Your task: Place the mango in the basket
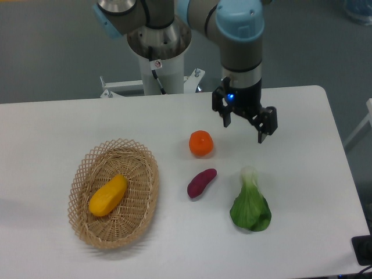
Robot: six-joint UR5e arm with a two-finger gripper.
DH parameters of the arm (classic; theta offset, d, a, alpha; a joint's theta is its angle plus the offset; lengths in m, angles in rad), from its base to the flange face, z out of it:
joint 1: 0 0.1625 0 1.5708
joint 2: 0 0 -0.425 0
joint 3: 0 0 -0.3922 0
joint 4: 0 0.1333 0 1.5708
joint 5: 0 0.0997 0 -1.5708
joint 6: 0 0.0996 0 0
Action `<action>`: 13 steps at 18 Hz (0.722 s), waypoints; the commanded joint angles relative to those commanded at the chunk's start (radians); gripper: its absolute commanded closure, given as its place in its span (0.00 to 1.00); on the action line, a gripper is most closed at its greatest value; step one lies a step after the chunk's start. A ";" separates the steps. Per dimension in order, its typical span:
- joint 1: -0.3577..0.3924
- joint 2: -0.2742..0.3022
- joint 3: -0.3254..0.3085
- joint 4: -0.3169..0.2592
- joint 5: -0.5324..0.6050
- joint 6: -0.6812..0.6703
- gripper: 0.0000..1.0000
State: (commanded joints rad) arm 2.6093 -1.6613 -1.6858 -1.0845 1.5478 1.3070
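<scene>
The mango, yellow shading to orange, lies inside the tan wicker basket at the left of the table. My gripper hangs open and empty above the table's right half, far from the basket, with its fingers pointing down.
A round orange fruit sits just left of the gripper. A small purple vegetable lies below it. A green leafy vegetable lies below the gripper. The arm's base stands at the table's back edge.
</scene>
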 joint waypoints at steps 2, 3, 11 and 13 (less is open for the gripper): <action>0.005 0.000 -0.008 0.005 0.002 -0.002 0.00; 0.002 0.000 -0.008 0.008 0.005 -0.002 0.00; -0.003 0.000 -0.015 0.014 0.008 -0.005 0.00; -0.002 0.000 -0.023 0.014 0.008 -0.003 0.00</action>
State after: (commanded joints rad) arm 2.6078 -1.6613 -1.7088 -1.0707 1.5554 1.3039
